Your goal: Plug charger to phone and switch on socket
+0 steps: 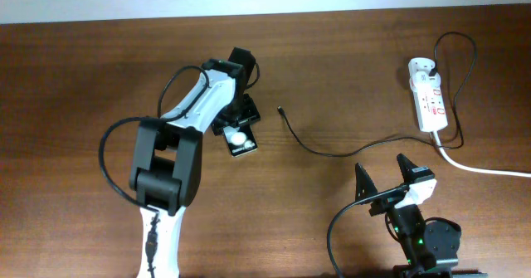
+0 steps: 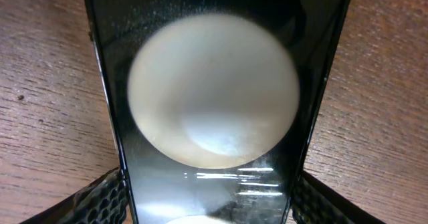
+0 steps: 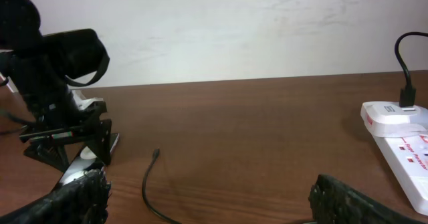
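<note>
The phone (image 1: 241, 139), a black slab with white round shapes, lies flat on the table left of centre. It fills the left wrist view (image 2: 214, 90). My left gripper (image 1: 233, 122) straddles the phone, with its fingers (image 2: 210, 200) pressed against both long edges. The charger's black cable tip (image 1: 280, 109) lies loose on the table to the right of the phone, apart from it. It also shows in the right wrist view (image 3: 156, 153). The cable runs right to a black plug in the white socket strip (image 1: 427, 95), which is also in the right wrist view (image 3: 401, 134). My right gripper (image 1: 386, 181) is open and empty near the front edge, as the right wrist view (image 3: 214, 207) shows.
The strip's thick white cord (image 1: 489, 170) runs off the right edge. The black cable loops across the table between my right gripper and the strip (image 1: 365, 149). My left arm (image 1: 178, 145) reaches diagonally from the front left. A pale wall borders the table's far edge.
</note>
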### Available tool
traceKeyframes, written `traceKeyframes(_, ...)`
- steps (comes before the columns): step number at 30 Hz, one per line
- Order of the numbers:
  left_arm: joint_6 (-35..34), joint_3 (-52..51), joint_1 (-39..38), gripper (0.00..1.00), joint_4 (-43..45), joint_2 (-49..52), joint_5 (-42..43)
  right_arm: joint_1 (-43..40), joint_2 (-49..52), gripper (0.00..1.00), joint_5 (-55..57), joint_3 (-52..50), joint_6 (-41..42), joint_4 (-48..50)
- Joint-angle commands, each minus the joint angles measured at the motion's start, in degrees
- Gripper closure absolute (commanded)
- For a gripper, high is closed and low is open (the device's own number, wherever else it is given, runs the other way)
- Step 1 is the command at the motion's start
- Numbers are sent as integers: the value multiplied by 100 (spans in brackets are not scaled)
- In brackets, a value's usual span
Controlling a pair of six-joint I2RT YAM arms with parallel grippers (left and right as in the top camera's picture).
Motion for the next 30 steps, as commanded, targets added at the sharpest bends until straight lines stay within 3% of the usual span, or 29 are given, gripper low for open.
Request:
traceKeyframes(1,26,616,42,76,-848,726,-374,-11,-37,1,24,-31,24,-26)
traceKeyframes(5,94,1648,35,84,-1711,726,44,-11,-37,1,24,-31,24,-26)
traceKeyframes(11,501,1814,35,99,-1672,726,2041,-11,-37,1,24,-31,24,-26)
traceKeyframes(22,610,1814,1123,100,-2162,728,4127,-11,-37,1,24,-31,24,-26)
traceKeyframes(30,721,1814,1386,100,-2688,728,4172,-11,-37,1,24,-31,24,-26)
